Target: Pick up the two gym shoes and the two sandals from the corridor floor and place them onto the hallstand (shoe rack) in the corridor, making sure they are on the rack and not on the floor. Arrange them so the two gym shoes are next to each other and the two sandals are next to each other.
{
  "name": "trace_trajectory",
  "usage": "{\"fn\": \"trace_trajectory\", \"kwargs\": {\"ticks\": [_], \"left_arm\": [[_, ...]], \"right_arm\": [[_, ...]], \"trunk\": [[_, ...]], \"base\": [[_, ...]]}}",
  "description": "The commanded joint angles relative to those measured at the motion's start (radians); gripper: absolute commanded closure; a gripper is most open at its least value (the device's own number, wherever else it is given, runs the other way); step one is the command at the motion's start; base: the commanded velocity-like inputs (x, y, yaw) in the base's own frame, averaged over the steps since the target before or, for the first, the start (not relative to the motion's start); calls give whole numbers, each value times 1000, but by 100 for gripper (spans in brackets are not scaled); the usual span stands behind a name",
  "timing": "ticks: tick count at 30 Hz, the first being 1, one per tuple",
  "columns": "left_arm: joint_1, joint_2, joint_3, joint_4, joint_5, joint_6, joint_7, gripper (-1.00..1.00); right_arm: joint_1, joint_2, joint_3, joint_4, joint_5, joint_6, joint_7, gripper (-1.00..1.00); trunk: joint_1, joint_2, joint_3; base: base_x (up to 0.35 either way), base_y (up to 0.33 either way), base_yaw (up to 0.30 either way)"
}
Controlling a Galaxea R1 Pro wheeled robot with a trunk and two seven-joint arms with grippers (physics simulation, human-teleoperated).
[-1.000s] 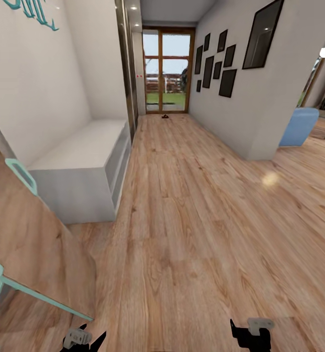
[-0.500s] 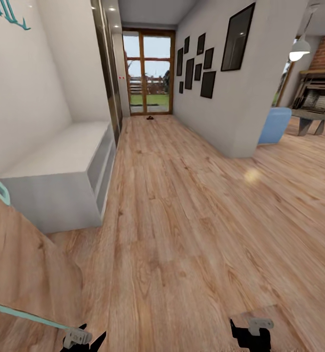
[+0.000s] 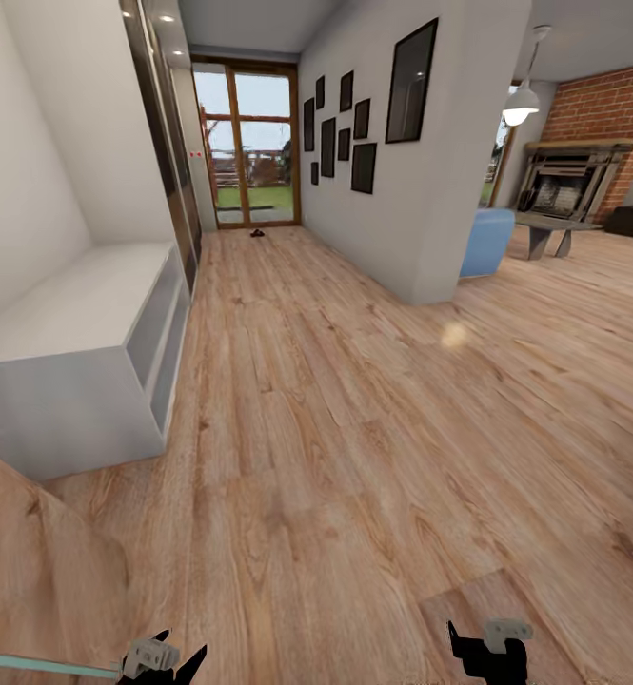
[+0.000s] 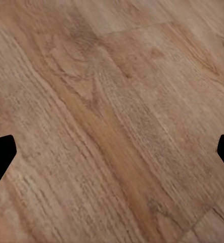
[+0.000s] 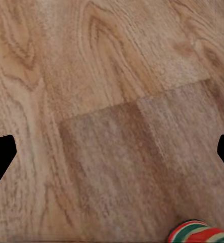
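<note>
Both claws hang low over the bare floor [image 3: 354,428], holding nothing: the left claw [image 4: 112,157] has its fingers spread wide apart, and the right claw [image 5: 112,157] is spread just the same. In the right wrist view a bit of red, green and white stripe, a shoe [image 5: 197,234] by the look of it, peeks in close by that claw, too little of it to be sure. Against a second ago the whole scene has slid leftward, so the robot is turning to its right; the things themselves have not moved. That swings the low white unit [image 3: 78,352] along the left wall toward the edge of sight and opens the room on the right, so I judge it is still looking for footwear, with nothing gathered yet. A small dark shape [image 3: 257,232] lies on the floor at the far end by the glass door [image 3: 249,143], perhaps a sandal, too small to tell. The floor is plank wood throughout. Dark frames [image 3: 354,133] hang on the right wall; past its corner stand a blue seat [image 3: 487,243] and a brick fireplace [image 3: 573,181].
</note>
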Motion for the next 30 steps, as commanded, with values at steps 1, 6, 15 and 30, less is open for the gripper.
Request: {"fn": "trace_trajectory", "kwargs": {"ticks": [1, 6, 15, 30], "left_arm": [[-1, 0, 4, 1, 3, 0, -7, -100], [-1, 0, 4, 1, 5, 0, 0, -100], [-1, -3, 3, 1, 9, 0, 65, -100], [-1, -3, 2, 1, 12, 0, 111, -100]], "right_arm": [[-1, 0, -8, 1, 10, -3, -2, -100], [-1, 0, -8, 1, 10, -3, -2, -100], [-1, 0, -8, 0, 10, -3, -2, -100], [-1, 0, -8, 1, 13, -3, -1, -100]], "trunk": [[0, 0, 0], [0, 0, 3], [0, 0, 5], [0, 0, 5]], "base": [[0, 0, -241], [0, 0, -239], [23, 0, -104], [282, 0, -7]]}}
